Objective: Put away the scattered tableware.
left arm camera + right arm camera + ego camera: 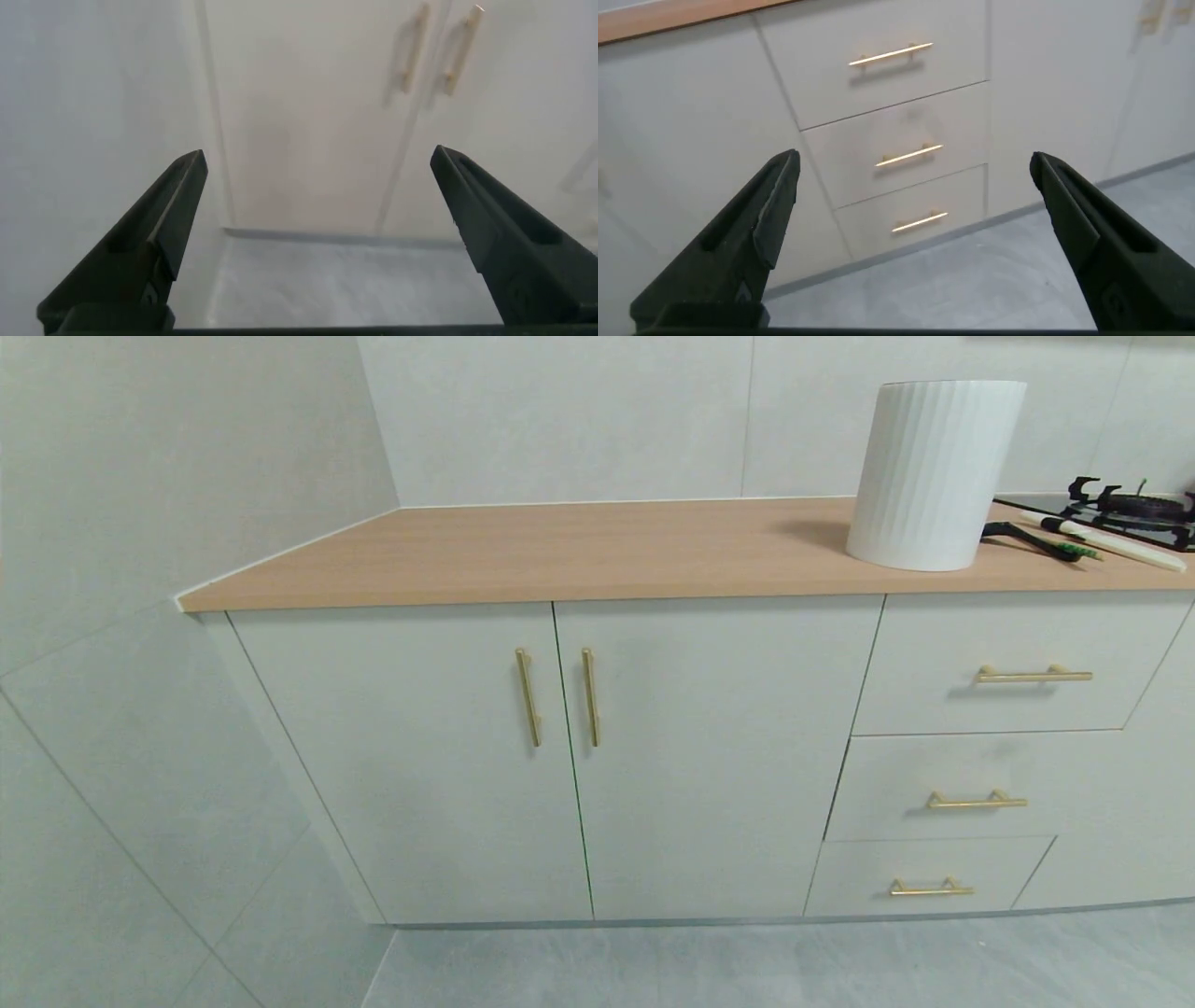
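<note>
White ribbed container (934, 476); tan wood-grain countertop (560, 551); gold handles (529, 697).

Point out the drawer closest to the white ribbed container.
The top drawer, just under the countertop edge below the container; the middle drawer and bottom drawer sit lower.

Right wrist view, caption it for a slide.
Open black right claw hangs before three closed pale drawers with gold bar handles.

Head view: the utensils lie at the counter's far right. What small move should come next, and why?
Probably roll the base rightward first. The utensils beside the white ribbed container sit at the counter's right end, while the open left gripper faces the cabinet doors and the open right gripper faces the drawers, both low.
</note>
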Robot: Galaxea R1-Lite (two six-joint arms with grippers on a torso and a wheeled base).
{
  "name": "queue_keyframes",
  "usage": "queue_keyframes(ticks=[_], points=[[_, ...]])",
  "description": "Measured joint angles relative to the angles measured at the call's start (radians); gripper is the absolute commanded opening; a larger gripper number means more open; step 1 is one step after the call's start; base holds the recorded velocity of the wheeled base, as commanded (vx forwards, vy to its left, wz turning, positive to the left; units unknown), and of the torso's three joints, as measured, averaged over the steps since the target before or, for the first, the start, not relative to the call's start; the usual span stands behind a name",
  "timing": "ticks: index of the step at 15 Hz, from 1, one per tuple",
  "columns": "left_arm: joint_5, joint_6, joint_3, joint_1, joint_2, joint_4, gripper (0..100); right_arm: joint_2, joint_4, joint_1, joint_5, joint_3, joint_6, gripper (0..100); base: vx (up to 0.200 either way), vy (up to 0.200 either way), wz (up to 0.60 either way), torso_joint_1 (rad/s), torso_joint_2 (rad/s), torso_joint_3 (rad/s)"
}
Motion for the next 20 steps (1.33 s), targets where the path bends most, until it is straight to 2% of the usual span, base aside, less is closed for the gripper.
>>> queue_keyframes(ticks=[2, 4, 6, 8, 10, 11, 14, 17, 19, 20], points=[[-0.027, 0.05, 0.035, 0.037, -0.05, -0.006, 100, -0.037, -0.019, -0.025, 0.003, 0.032, -0.008, 100, 0.0, 0.0, 0.0, 0.0, 0.0, 0.0], [-0.03, 0.065, 0.113, 0.052, -0.077, -0.061, 100, -0.052, -0.035, -0.031, 0.01, 0.097, -0.011, 100, 0.0, 0.0, 0.0, 0.0, 0.0, 0.0], [-0.034, 0.076, 0.21, 0.056, -0.089, -0.157, 100, -0.059, -0.118, -0.033, 0.037, 0.186, -0.012, 100, 0.0, 0.0, 0.0, 0.0, 0.0, 0.0], [-0.088, 0.084, 0.26, 0.057, -0.093, -0.182, 100, -0.061, -0.22, -0.033, 0.101, 0.264, -0.023, 100, 0.0, 0.0, 0.0, 0.0, 0.0, 0.0], [-0.124, 0.085, 0.274, 0.058, -0.094, -0.169, 100, -0.061, -0.263, -0.034, 0.217, 0.339, -0.037, 100, 0.0, 0.0, 0.0, 0.0, 0.0, 0.0], [-0.14, 0.085, 0.279, 0.058, -0.094, -0.138, 100, -0.062, -0.242, -0.033, 0.272, 0.354, -0.045, 100, 0.0, 0.0, 0.0, 0.0, 0.0, 0.0], [-0.145, 0.087, 0.279, 0.057, -0.095, -0.138, 100, -0.062, -0.24, -0.034, 0.296, 0.363, -0.076, 100, 0.0, 0.0, 0.0, 0.0, 0.0, 0.0], [-0.145, 0.075, 0.28, 0.057, -0.096, -0.139, 100, -0.061, -0.239, -0.033, 0.304, 0.366, -0.095, 100, 0.0, 0.0, 0.0, 0.0, 0.0, 0.0], [-0.144, 0.055, 0.28, 0.057, -0.096, -0.14, 100, -0.061, -0.237, -0.034, 0.309, 0.366, -0.092, 100, 0.0, 0.0, 0.0, 0.0, 0.0, 0.0], [-0.143, 0.031, 0.28, 0.058, -0.096, -0.14, 100, -0.061, -0.237, -0.034, 0.309, 0.366, -0.091, 100, 0.0, 0.0, 0.0, 0.0, 0.0, 0.0]])
